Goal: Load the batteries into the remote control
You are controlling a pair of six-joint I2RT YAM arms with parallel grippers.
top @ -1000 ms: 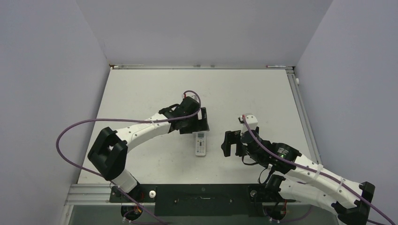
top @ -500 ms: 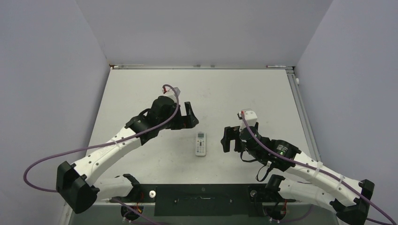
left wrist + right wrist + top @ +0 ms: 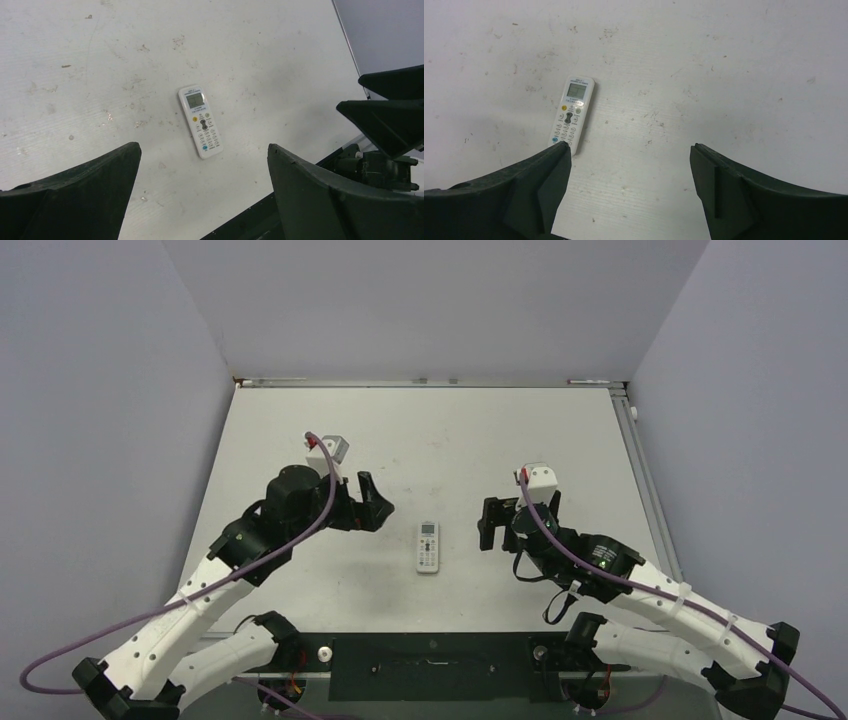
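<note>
The remote control is a slim white handset lying face up on the table between the two arms, screen end pointing away from the bases. It also shows in the left wrist view, remote, and in the right wrist view, remote. My left gripper hovers to the left of it, open and holding nothing. To the remote's right, my right gripper is also open and holds nothing. Neither touches the remote. The batteries are out of view.
The white tabletop is scuffed and enclosed by grey walls on three sides. A black base rail runs along the near edge. The right arm's fingers show at the right of the left wrist view.
The left arm has drawn back to the left, away from the remote, and its gripper has opened wider. The right gripper shifted slightly away from the near edge. The remote has not moved.
</note>
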